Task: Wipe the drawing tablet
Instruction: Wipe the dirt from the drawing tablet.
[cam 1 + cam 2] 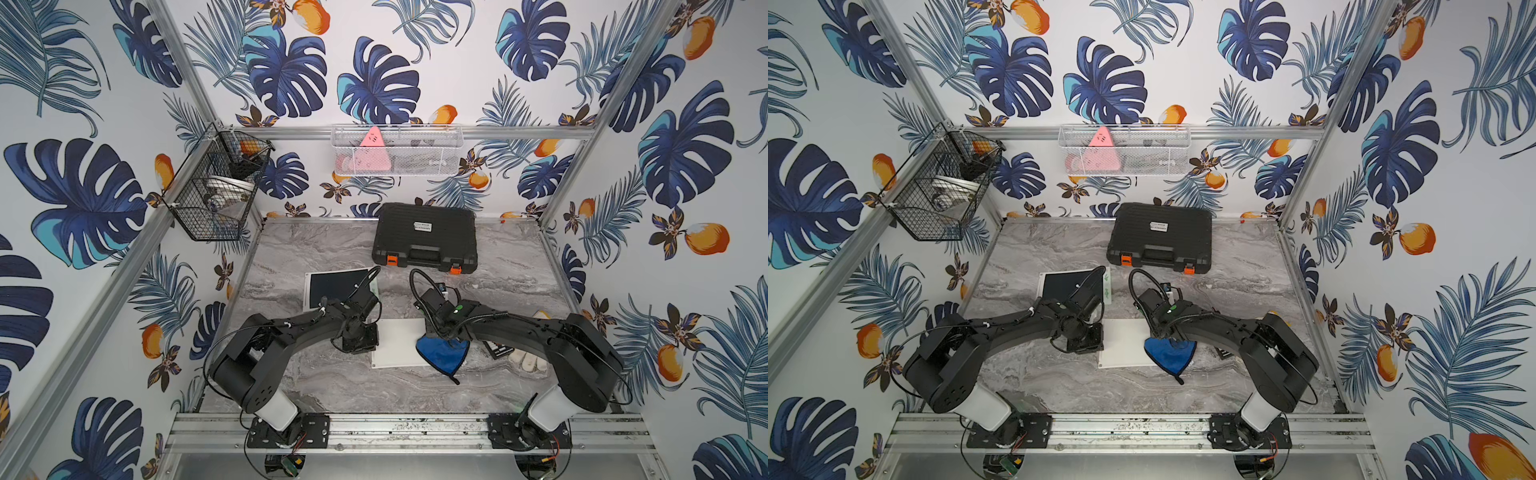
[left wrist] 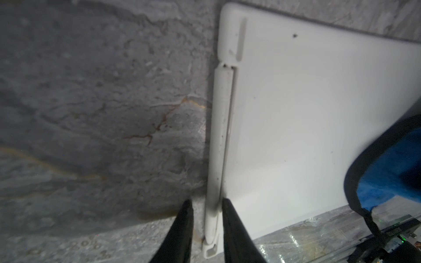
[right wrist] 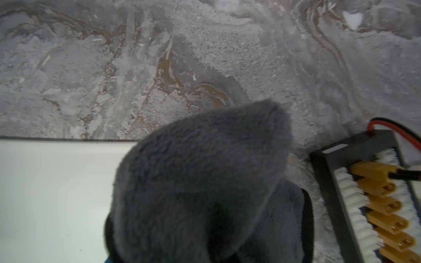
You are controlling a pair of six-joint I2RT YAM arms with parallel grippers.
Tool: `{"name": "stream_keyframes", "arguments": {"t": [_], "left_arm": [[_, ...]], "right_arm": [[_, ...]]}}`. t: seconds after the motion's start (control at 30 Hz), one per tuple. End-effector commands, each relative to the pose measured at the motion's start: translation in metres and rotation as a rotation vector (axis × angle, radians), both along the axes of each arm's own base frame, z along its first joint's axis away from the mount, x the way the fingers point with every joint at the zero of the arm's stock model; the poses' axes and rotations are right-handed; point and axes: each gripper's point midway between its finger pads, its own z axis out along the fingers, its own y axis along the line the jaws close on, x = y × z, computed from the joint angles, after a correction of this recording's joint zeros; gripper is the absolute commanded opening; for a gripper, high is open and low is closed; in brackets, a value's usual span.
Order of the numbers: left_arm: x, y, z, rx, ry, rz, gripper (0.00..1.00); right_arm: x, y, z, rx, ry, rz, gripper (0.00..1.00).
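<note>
2 arms converge on the drawing tablet (image 1: 395, 345), a white slab lying flat on the marble table (image 1: 332, 386), front centre, between the wrists. Cannot tell whether the upward face is the writing side.

Left gripper (image 2: 207, 201): jaws narrowly parted, straddling the stylus (image 2: 219, 136) docked along the slab's edge. 1 finger sits against the slab side. A strip of table shows between the other finger and the stylus, so nothing is clamped.

Right gripper (image 1: 443, 340): pinched shut on a blue cloth (image 1: 442, 355). The cloth hangs bunched over the slab's opposite edge, part on it, part on the table. In the wrist view the fingers are buried in the pile.

Step in hand, as I judge it: brace with the left, wipe with the right.

Doing it well:
- Left should pin the edge lightly; a hard nip could pop the stylus from its dock.
- Lower the cloth until a broad patch lies flat. A bunched tip cleans only a thin stripe.
- Stroke toward the braced edge in overlapping passes, so the slab is pushed into the hold, and stop short of the left fingers.
- Keep the cloth's trailing loop off the connector board (image 3: 376, 205) just beside the opposite edge.
- 1 dark speck (image 2: 295, 35) shows near a far corner; cover it.
</note>
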Motion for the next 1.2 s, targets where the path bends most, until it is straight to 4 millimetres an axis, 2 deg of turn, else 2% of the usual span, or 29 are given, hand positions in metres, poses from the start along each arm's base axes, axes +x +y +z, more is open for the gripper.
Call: {"name": "stream_keyframes", "arguments": {"t": [0.0,0.07,0.2,0.27,0.37,0.53,0.6,0.67,0.77,0.87,0.93,1.17], "left_arm": [[-0.017,0.021,-0.024,0.098,0.053,0.030,0.26],[-0.021,0.023,-0.028,0.094,0.066,0.042,0.25],[-0.026,0.024,-0.031,0.089,0.077,0.058,0.24],[-0.028,0.025,-0.031,0.092,0.081,0.059,0.24],[-0.028,0.025,-0.029,0.087,0.077,0.061,0.23],[-0.028,0.025,-0.028,0.085,0.075,0.064,0.23],[-0.028,0.025,-0.028,0.084,0.074,0.064,0.22],[-0.027,0.024,-0.029,0.084,0.073,0.063,0.22],[-0.027,0.024,-0.028,0.080,0.072,0.065,0.22],[-0.026,0.024,-0.028,0.079,0.070,0.068,0.21],[-0.027,0.023,-0.028,0.078,0.072,0.067,0.21],[-0.028,0.025,-0.028,0.079,0.071,0.073,0.21]], "right_arm": [[0.003,0.036,0.000,0.166,0.003,0.014,0.00],[-0.002,0.060,-0.001,0.255,0.027,0.048,0.00],[-0.007,0.089,-0.010,0.366,0.104,0.065,0.00],[-0.005,0.088,-0.012,0.369,0.115,0.048,0.00],[-0.001,0.071,-0.007,0.332,0.135,0.013,0.00],[-0.003,0.048,0.042,0.343,0.091,0.022,0.46],[-0.012,0.046,0.057,0.373,0.091,0.045,0.59],[-0.022,0.042,0.061,0.382,0.115,0.062,0.69],[-0.042,0.039,0.051,0.388,0.162,0.104,0.77],[-0.057,0.036,0.029,0.342,0.207,0.150,0.79],[-0.066,0.040,0.016,0.315,0.228,0.189,0.81],[-0.084,0.056,-0.009,0.190,0.258,0.269,0.84]]}}
